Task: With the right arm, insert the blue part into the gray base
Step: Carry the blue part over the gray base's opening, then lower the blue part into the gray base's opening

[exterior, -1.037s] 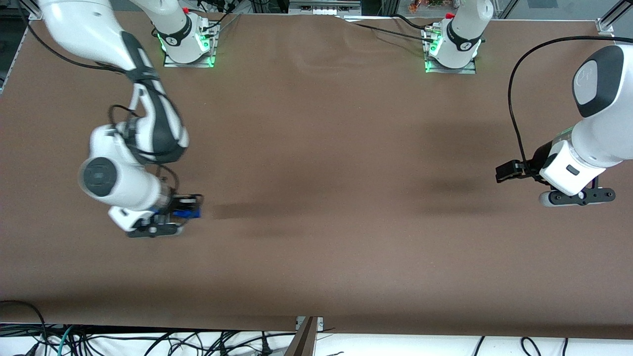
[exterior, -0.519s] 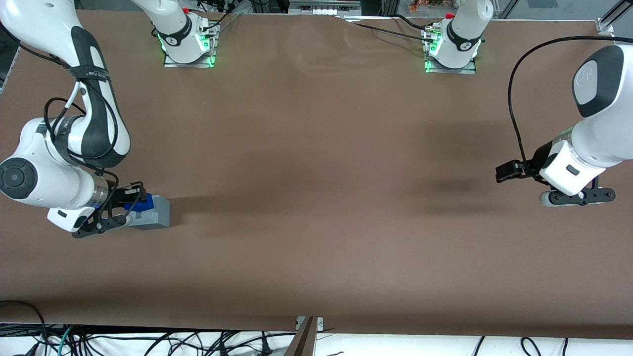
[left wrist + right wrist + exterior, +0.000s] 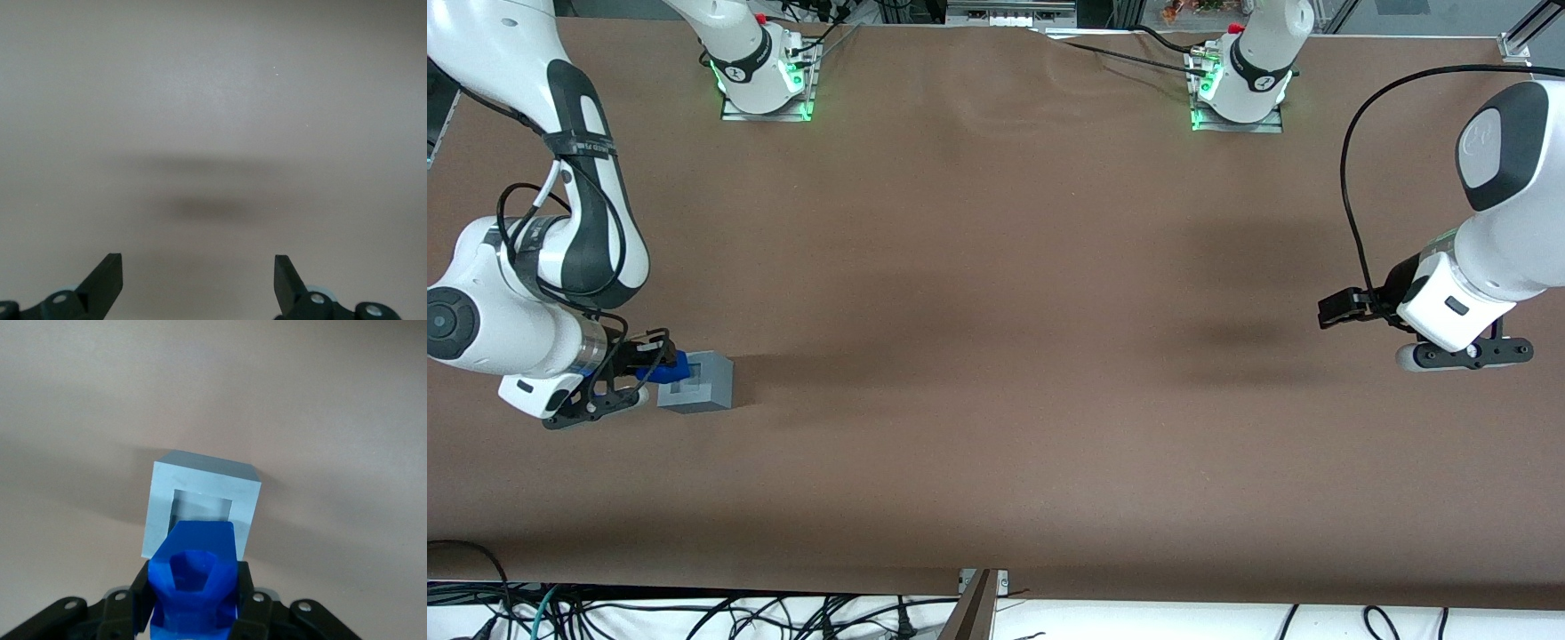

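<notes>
Since a moment ago the blue part [image 3: 669, 367] has drawn back off the gray base [image 3: 697, 383] toward the working arm's end, baring the square recess. Deep blue and knobbly, it hangs just beside the base, pinched in the gripper [image 3: 643, 366], above the brown tabletop [image 3: 996, 356].

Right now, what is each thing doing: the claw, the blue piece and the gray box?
Claw: shut on the blue part, at the working arm's end of the table.
Blue part: held in the air, not yet in the recess.
Gray base: upright on the table, recess empty.
</notes>
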Controlling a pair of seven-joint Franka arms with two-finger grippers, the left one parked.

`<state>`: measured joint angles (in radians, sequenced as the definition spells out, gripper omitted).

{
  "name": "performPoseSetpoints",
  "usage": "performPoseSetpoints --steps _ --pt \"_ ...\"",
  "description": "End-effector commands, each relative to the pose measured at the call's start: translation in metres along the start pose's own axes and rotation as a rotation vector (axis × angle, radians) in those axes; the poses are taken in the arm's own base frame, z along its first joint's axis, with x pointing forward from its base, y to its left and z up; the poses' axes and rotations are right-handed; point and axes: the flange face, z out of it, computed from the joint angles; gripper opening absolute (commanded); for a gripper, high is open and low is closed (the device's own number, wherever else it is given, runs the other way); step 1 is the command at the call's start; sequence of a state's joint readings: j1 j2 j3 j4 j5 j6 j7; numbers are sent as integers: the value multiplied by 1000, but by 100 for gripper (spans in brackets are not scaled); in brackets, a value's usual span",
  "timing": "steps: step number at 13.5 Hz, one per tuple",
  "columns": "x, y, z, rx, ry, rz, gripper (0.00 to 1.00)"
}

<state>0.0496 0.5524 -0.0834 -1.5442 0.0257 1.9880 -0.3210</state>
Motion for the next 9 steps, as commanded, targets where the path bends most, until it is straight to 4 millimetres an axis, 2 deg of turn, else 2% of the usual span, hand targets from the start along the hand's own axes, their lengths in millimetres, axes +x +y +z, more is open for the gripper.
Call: performPoseSetpoints --steps 1,9 --pt "0 1 4 17 6 56 34" --pt "5 -1 18 24 -8 131 34"
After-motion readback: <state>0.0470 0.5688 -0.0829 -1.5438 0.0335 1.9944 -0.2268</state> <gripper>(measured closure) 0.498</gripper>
